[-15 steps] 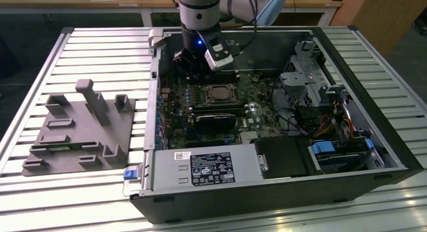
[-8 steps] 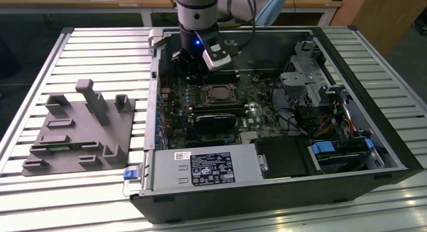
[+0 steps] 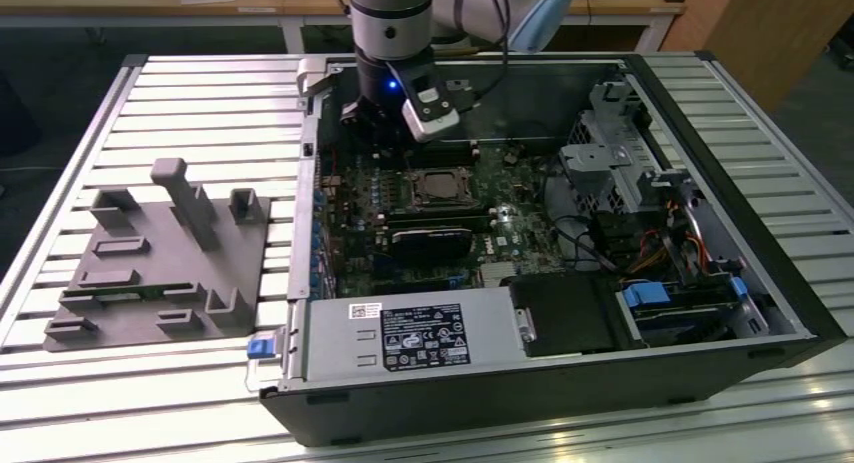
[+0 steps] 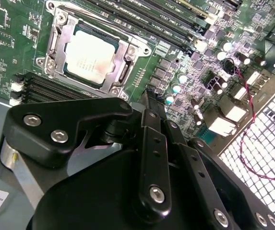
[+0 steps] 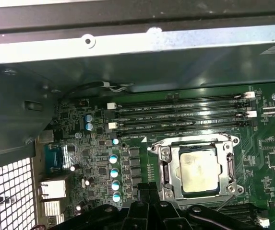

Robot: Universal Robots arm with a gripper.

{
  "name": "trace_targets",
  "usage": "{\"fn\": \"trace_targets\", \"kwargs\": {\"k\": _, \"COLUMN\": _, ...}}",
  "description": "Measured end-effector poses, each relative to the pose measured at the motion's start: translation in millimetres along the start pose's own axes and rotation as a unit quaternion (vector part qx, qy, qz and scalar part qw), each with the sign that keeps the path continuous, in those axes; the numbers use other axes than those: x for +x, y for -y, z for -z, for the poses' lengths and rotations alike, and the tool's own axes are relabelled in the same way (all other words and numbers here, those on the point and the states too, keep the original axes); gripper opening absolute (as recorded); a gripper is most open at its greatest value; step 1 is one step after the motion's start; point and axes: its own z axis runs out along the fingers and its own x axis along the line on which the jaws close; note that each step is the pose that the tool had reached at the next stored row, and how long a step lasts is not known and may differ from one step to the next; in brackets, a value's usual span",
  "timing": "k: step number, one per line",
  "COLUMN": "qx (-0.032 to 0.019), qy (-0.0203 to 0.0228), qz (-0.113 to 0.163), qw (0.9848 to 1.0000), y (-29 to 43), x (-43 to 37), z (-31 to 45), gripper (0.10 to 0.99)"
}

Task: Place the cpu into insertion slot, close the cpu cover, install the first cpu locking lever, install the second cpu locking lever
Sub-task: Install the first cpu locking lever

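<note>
CPU sits flat in slot, silver top up, square w/ the rim. Cover lies down over it, frame round the chip's edges, chip top showing thru the window. Thin lever rods run along the slot's sides; can't tell if latched. Long RAM slots flank the slot on two sides, all on the green mobo.

Gripper hangs just beside one slot corner, above the board. Jaws are pressed together w/ nothing betw. them. Whether it touches the board: can't tell.

In exterior view the arm comes down inside the open PC case, w/ the gripper on the far side of the CPU. Black module lies on the slot's near side, labelled PSU box nearer yet. Case lies on slatted table; grey fixture beside it, on the exterior view's left.
</note>
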Motion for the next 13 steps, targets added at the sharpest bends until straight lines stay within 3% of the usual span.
{"fn": "trace_targets", "kwargs": {"k": 3, "qx": -0.0015, "qy": -0.0002, "qz": 0.0, "qw": 1.0, "y": 0.2, "x": 0.7, "z": 0.0, "gripper": 0.106}}
{"fn": "trace_targets", "kwargs": {"k": 6, "qx": -0.0115, "qy": -0.0011, "qz": 0.0, "qw": 0.9999, "y": 0.2, "x": 1.3, "z": -0.1, "gripper": 0.106}}
{"fn": "trace_targets", "kwargs": {"k": 13, "qx": -0.056, "qy": -0.0057, "qz": -0.002, "qw": 0.9984, "y": 0.8, "x": 3.9, "z": -0.2, "gripper": 0.106}}
